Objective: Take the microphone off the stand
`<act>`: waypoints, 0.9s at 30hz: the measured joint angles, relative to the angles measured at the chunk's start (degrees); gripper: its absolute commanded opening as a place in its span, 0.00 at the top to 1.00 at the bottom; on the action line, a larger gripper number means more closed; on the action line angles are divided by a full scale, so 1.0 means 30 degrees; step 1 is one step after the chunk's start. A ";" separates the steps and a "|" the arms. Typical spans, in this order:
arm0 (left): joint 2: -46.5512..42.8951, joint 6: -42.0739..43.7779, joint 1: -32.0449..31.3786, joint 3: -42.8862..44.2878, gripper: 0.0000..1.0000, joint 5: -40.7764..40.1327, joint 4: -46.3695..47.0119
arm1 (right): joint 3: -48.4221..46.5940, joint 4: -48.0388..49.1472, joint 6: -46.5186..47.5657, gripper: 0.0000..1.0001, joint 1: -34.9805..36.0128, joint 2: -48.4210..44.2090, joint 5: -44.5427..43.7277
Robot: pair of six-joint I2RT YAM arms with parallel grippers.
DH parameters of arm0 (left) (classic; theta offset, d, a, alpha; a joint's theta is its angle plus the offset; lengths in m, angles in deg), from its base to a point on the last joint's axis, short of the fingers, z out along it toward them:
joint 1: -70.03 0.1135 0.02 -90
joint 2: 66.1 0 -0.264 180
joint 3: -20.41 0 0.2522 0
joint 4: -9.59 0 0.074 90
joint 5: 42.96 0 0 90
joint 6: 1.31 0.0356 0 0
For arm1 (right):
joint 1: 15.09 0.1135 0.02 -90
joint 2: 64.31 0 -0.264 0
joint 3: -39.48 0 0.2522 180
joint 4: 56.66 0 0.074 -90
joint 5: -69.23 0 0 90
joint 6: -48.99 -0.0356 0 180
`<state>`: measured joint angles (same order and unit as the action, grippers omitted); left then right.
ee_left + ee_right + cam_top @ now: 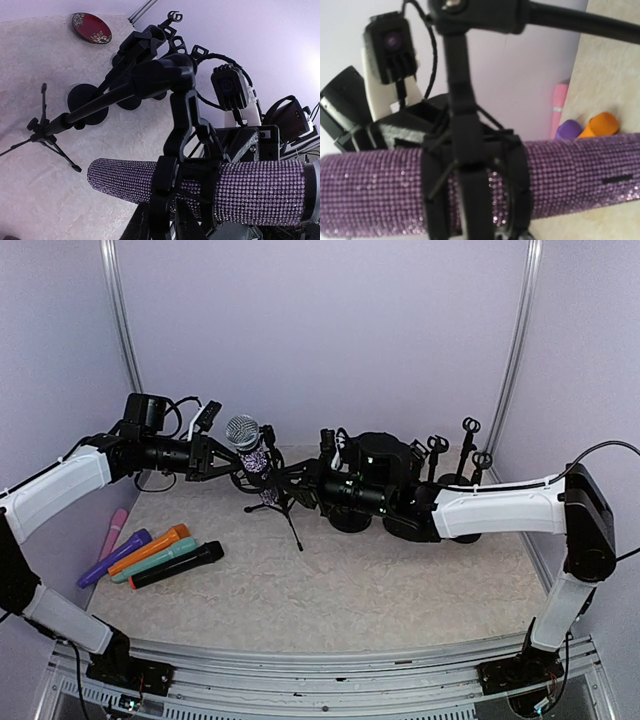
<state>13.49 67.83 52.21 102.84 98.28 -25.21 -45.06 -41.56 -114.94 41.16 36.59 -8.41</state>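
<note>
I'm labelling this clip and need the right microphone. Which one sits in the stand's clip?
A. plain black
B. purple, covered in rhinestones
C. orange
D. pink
B: both wrist views show the microphone held in the clip with its body studded in purple rhinestones.

Finding: the near half of the table (400, 580) lies open to my arms. Left side obstructed by five loose microphones (160, 555). Back right crowded with spare stands (455, 465). Centre: the stand (272, 502) and its microphone (250, 445) fill the gap between my left pincer (222, 455) and right pincer (308, 483).
</note>
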 measured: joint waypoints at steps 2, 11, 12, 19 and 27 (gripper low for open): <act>-0.0313 0.0510 -0.0087 0.0000 0.73 -0.0124 -0.0517 | 0.0503 0.0648 -0.0692 1.00 0.0022 -0.0109 0.0007; 0.0007 0.2747 0.0335 0.0823 0.38 -0.0758 -0.1902 | 0.0583 0.1304 -0.2084 1.00 -0.0058 -0.0080 -0.0211; 0.0226 0.3089 0.0612 0.1144 0.36 -0.0801 -0.2055 | 0.0328 0.1158 -0.2098 1.00 -0.0153 0.0029 -0.0211; 0.0590 0.7133 0.3140 0.2259 0.19 -0.0801 -0.3337 | -0.1137 -0.0007 -0.1763 0.93 -0.0801 0.0772 0.0160; -0.0466 1.1081 0.2586 0.2463 0.11 -0.0372 -0.3140 | -0.3169 -0.1151 -0.0168 0.56 -0.1800 0.1792 0.1537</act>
<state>12.10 101.07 59.97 110.23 97.17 -34.63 -54.57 -45.02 -115.45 35.76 41.97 -3.80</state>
